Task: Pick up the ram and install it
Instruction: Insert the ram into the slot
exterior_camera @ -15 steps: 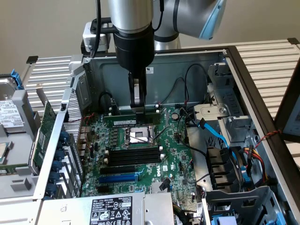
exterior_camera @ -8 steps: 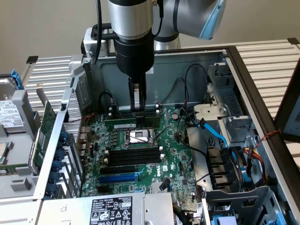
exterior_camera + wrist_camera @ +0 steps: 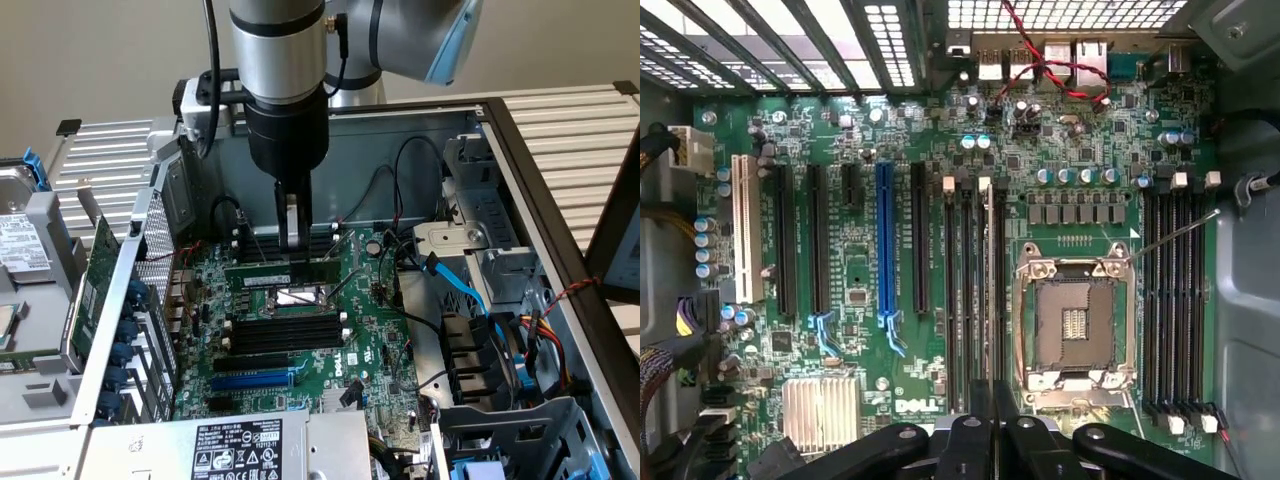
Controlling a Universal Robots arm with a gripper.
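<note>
Fingers of the gripper (image 3: 291, 228) are closed on the top edge of the ram (image 3: 283, 272), holding it level and edge-down over the motherboard (image 3: 370, 340). From the wrist, it lines up with the black slots (image 3: 951, 300) just beside the processor socket (image 3: 1075, 320).

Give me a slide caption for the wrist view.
Gripper closed on the ram, held edge-on along the memory slots beside the bare CPU socket.
</note>
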